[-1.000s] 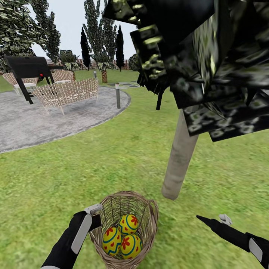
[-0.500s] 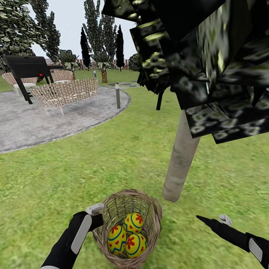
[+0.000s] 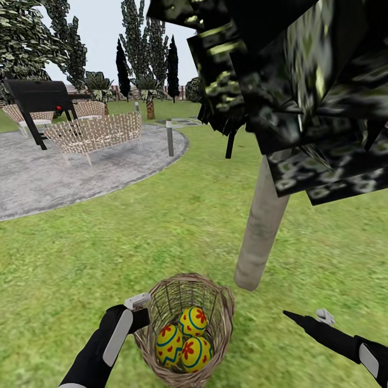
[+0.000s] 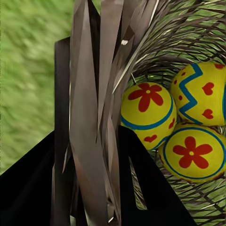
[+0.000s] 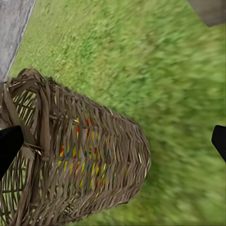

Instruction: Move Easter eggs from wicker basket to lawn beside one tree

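The wicker basket (image 3: 185,328) hangs from my left gripper above the lawn (image 3: 161,231) just in front of me, a short way from the tree (image 3: 262,226) and its pale trunk. Three Easter eggs lie inside: one (image 3: 169,343) on the left, one (image 3: 194,320) behind, one (image 3: 195,354) in front. My left gripper (image 3: 141,310) is shut on the basket's rim; in the left wrist view the wicker wall (image 4: 94,117) runs between its fingers, with the eggs (image 4: 148,115) beyond. My right gripper (image 3: 304,315) hovers wide open over the grass, right of the basket (image 5: 80,160).
The tree's dark canopy (image 3: 302,81) hangs low over the upper right. A grey gravel patio (image 3: 64,172) with wicker chairs (image 3: 97,133) and a black grill (image 3: 40,99) lies at the far left, with a short post light (image 3: 170,137) on its edge. Open grass surrounds the trunk.
The basket has shifted slightly to the right, toward the trunk, and the eggs have rolled a little inside. The right arm has stayed put.
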`<state>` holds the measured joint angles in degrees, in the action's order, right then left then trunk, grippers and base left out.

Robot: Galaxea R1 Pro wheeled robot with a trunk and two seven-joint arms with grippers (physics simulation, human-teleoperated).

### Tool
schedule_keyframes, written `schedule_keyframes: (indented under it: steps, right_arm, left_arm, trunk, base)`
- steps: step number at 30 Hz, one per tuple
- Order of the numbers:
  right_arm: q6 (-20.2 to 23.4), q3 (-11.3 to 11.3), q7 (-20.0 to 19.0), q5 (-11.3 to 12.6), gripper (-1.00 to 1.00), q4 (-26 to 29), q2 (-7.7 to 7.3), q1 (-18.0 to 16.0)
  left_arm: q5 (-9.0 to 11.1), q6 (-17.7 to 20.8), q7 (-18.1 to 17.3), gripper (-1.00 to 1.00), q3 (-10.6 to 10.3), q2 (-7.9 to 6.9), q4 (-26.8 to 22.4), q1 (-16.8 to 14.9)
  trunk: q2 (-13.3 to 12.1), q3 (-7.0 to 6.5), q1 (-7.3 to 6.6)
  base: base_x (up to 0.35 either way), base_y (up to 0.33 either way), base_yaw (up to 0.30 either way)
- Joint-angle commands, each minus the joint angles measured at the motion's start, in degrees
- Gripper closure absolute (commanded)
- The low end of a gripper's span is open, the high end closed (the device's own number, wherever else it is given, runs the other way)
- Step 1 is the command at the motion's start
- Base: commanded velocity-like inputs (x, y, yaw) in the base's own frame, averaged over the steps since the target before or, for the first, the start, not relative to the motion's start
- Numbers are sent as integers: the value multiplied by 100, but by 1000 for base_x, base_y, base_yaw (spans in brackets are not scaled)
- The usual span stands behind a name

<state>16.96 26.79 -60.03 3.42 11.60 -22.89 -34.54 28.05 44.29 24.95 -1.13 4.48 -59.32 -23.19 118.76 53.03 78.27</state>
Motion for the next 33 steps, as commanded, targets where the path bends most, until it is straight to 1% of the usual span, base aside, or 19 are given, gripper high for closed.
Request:
schedule_keyframes:
  steps: [1,31,33]
  right_arm:
    - [0,1,0,1,-100,0,-2,0]
    - [9,10,0,1,-100,0,-5,0]
    - [9,10,0,1,-100,0,-5,0]
  left_arm:
    - [42,-17,0,100,-1,0,-1,-1]
    - [42,-25,1,100,7,1,-1,-1]
    - [49,-23,1,100,15,-6,-9,-1]
  trunk:
    - [42,18,22]
    - [1245,557,681]
    - [1245,557,681]
  base:
    - [0,0,0]
    - [0,0,0]
    - [0,0,0]
